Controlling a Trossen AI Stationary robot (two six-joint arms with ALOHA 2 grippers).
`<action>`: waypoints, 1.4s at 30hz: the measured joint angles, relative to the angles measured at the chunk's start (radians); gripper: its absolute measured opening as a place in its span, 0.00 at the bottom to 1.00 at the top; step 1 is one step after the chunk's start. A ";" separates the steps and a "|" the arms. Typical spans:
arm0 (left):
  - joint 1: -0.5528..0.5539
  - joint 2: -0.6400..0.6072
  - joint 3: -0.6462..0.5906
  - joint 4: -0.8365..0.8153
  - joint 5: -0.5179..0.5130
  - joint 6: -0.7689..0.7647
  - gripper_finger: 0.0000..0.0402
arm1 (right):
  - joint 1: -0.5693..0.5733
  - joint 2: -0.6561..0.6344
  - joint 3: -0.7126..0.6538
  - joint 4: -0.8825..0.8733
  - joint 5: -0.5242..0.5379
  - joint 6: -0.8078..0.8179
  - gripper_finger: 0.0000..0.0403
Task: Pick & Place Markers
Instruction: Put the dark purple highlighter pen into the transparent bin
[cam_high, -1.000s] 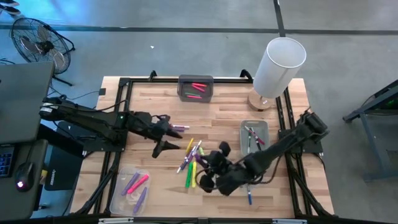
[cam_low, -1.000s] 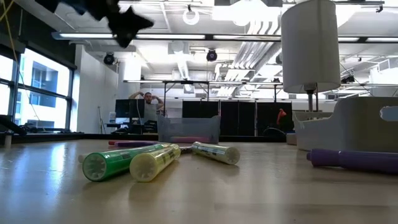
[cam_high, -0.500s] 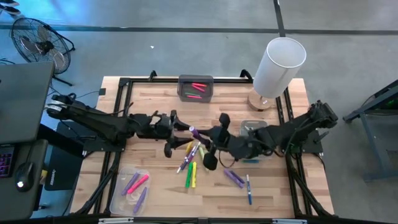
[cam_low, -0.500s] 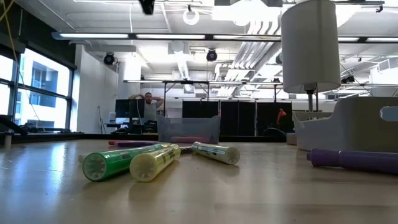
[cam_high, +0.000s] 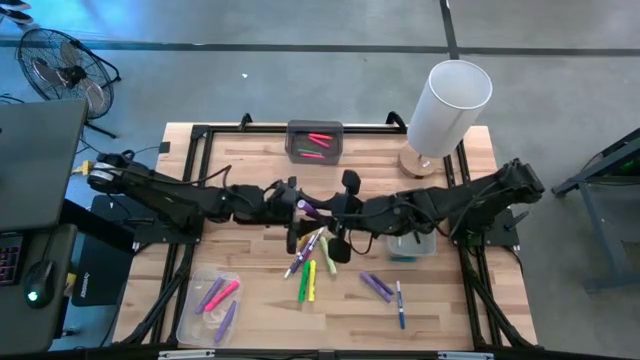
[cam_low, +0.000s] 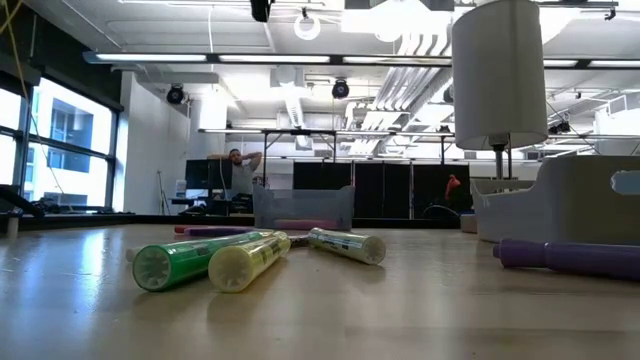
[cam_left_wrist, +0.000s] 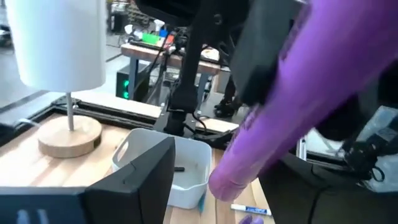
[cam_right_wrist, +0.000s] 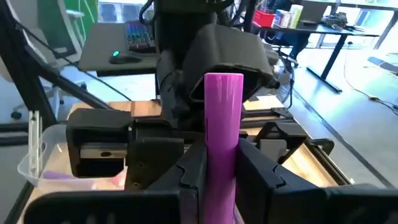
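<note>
Purple marker is up off the table mid-board, pinched between the right gripper's fingers, its free end pointing at the left gripper, which sits with jaws spread around the marker, not yet closed on it. Loose markers lie on the wood right below the handoff spot, three more nearer the right side. Others sit in the clear tray, the grey bin and the white tray by the lamp.

two dark jointed arms
</note>
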 joint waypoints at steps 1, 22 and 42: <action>0.000 0.004 0.004 0.000 -0.010 -0.012 0.52 | -0.006 -0.002 0.000 -0.001 -0.016 -0.006 0.13; 0.001 -0.009 0.005 -0.170 0.065 -0.332 0.15 | -0.075 -0.011 -0.002 -0.105 -0.165 0.083 0.34; -0.602 -0.113 0.102 -1.193 0.118 -1.604 0.17 | -0.066 -0.058 -0.001 -0.300 -0.174 0.204 0.48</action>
